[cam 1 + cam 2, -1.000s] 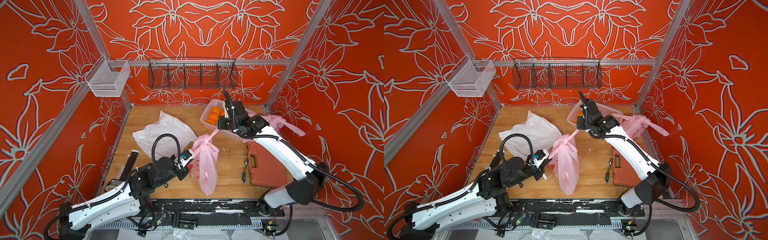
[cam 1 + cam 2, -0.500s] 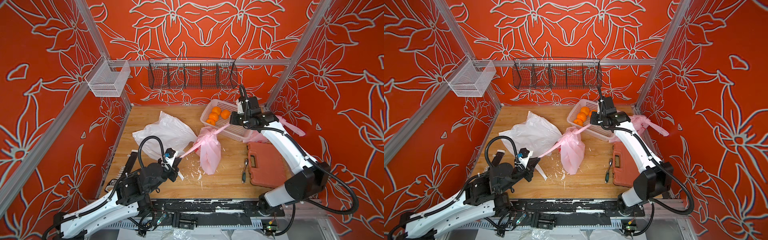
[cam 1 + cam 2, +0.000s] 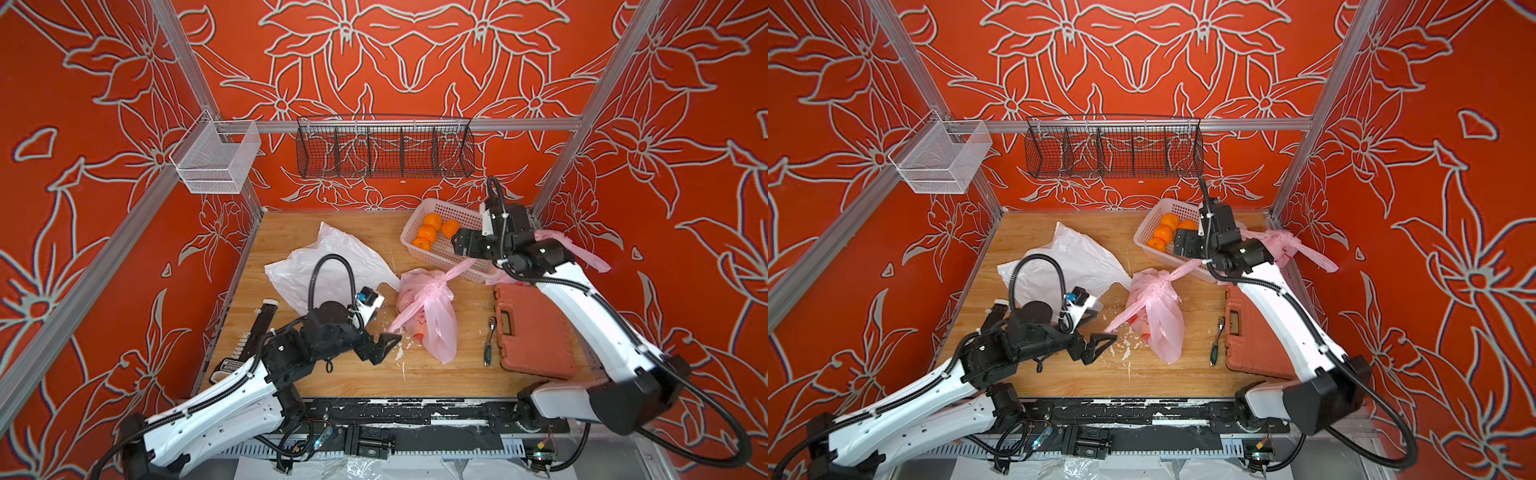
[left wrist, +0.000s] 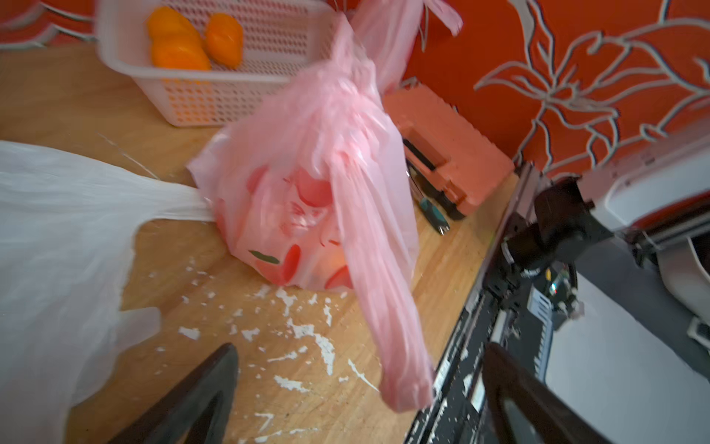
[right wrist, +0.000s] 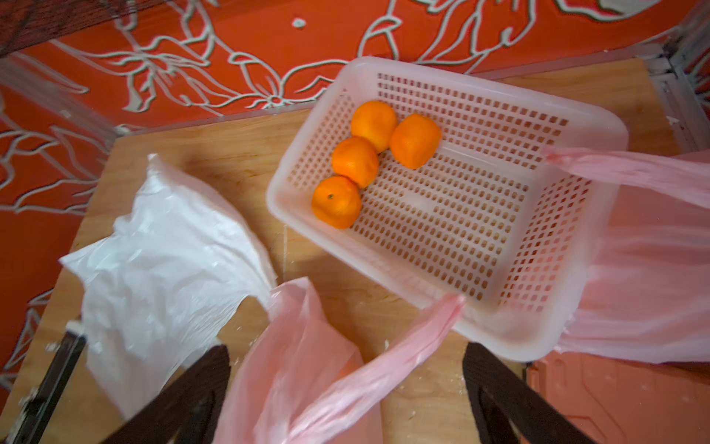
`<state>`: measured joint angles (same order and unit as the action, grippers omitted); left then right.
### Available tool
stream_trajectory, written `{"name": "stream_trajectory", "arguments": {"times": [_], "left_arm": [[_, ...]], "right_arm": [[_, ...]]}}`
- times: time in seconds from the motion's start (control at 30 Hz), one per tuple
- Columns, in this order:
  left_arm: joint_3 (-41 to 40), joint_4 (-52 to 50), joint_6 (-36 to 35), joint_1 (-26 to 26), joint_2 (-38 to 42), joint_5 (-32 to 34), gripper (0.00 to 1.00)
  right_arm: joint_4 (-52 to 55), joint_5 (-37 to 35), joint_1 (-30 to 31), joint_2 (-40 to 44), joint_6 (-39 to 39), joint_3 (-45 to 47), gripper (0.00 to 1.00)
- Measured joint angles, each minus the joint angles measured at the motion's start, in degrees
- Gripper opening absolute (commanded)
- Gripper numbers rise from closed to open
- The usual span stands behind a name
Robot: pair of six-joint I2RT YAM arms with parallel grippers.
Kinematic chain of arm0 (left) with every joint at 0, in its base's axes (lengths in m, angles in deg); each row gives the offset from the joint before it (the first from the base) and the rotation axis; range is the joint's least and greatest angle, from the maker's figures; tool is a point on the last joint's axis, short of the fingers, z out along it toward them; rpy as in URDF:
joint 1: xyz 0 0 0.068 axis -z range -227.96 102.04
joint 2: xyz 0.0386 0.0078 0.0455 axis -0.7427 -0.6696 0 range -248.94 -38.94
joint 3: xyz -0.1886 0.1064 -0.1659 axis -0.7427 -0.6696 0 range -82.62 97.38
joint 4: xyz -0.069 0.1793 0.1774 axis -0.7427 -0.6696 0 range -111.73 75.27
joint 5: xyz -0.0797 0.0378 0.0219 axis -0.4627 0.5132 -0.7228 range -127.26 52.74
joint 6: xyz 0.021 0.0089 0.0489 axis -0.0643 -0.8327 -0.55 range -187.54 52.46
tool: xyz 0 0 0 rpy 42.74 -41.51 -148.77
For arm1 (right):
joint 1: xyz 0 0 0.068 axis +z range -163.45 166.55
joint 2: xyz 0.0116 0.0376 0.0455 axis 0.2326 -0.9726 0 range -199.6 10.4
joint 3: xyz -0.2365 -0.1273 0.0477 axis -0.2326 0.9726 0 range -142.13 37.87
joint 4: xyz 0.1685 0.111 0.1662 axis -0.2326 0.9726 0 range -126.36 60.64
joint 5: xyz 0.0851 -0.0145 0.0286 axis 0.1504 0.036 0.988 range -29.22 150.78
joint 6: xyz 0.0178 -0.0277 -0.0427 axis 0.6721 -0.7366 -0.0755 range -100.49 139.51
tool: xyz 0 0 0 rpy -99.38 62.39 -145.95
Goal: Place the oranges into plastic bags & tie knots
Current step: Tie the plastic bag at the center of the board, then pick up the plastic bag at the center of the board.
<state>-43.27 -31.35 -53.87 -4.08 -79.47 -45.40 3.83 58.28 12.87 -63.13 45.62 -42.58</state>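
Note:
A pink plastic bag (image 3: pixel 432 328) (image 3: pixel 1163 332) lies mid-table, its handles tied in a knot (image 3: pixel 436 282) (image 3: pixel 1163 284). My left gripper (image 3: pixel 384 347) (image 4: pixel 363 357) stands open just in front of it, one loose strap end (image 4: pixel 403 384) hanging between the jaws. My right gripper (image 3: pixel 461 245) (image 5: pixel 347 357) is open above the other strap (image 5: pixel 384 365). Several oranges (image 3: pixel 428 232) (image 5: pixel 355 161) sit in the white basket (image 3: pixel 457 212). A white bag (image 3: pixel 332 257) lies flat at the left. A second knotted pink bag (image 3: pixel 557 241) rests at the back right.
An orange tool case (image 3: pixel 536 328) and a small ratchet (image 3: pixel 489 340) lie right of the pink bag. White flakes (image 3: pixel 399 353) litter the wood near my left gripper. A black wire rack (image 3: pixel 384 151) and a white mesh bin (image 3: pixel 216 162) hang on the walls.
Both grippers were shut on the bag's strap ends, pulling them taut. Now both are open, and the straps hang slack from the knot. The bag has settled on the table.

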Motion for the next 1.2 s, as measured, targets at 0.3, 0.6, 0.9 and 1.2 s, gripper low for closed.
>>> {"name": "stream_trajectory", "arguments": {"times": [0.3, 0.6, 0.9, 1.2], "left_arm": [[7.74, -5.40, 12.81, -28.79, -6.71, -3.23, 0.97], [10.88, -15.17, 14.71, -31.91, -22.99, 0.68, 0.97], [10.23, -17.66, 14.19, -32.04, -21.22, 4.37, 0.99], [10.38, -19.56, 12.72, -32.22, -20.65, 6.64, 0.99]], "right_arm": [[6.23, -6.29, 19.85, 0.31, 12.74, 5.53, 0.98], [8.96, -10.47, 20.57, -11.45, 15.74, 4.37, 0.21], [-0.09, -7.19, 20.06, -13.86, 6.03, -9.90, 0.00], [-15.58, -6.16, 13.16, -33.27, 2.36, -29.94, 0.09]]}}
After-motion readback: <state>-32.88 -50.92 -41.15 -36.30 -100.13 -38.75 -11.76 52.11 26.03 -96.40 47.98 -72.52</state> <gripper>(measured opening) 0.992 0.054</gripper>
